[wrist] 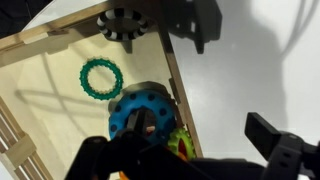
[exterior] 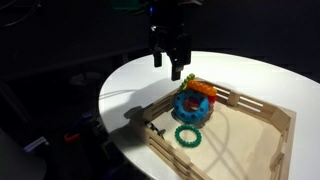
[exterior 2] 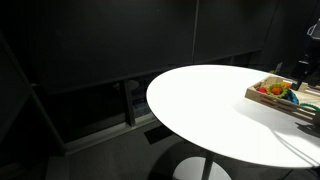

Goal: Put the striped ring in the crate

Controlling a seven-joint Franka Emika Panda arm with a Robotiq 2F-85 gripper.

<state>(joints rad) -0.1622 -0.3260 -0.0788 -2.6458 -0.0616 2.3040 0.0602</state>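
Crate (exterior: pixel 255 100) of pale wood, wide and shallow, with low slatted sides and a flat plywood floor, sits on the round white bench (exterior: pixel 250 65); both exterior views show it, in one only at the picture's edge. A dark green beaded ring (exterior: pixel 187 135) lies flat on the crate floor, apart from the other toys. A larger blue plastic ring pierced with round holes (exterior: pixel 188 108) lies close against one side wall. Another ring (exterior: pixel 203 91) rests on top of it. It is orange and has a bit of green beside it. It appears to be within the crate's walls, touching the blue ring. The black two-fingered hand (exterior: pixel 168 68) hangs above this stack with its fingers spread wide, pinching nothing. In the wrist view the hand (wrist: pixel 190 155) covers the near part of the blue ring. A black and white striped ring (wrist: pixel 125 20) lies at the crate's corner; whether it is on the rim or just outside I cannot tell.
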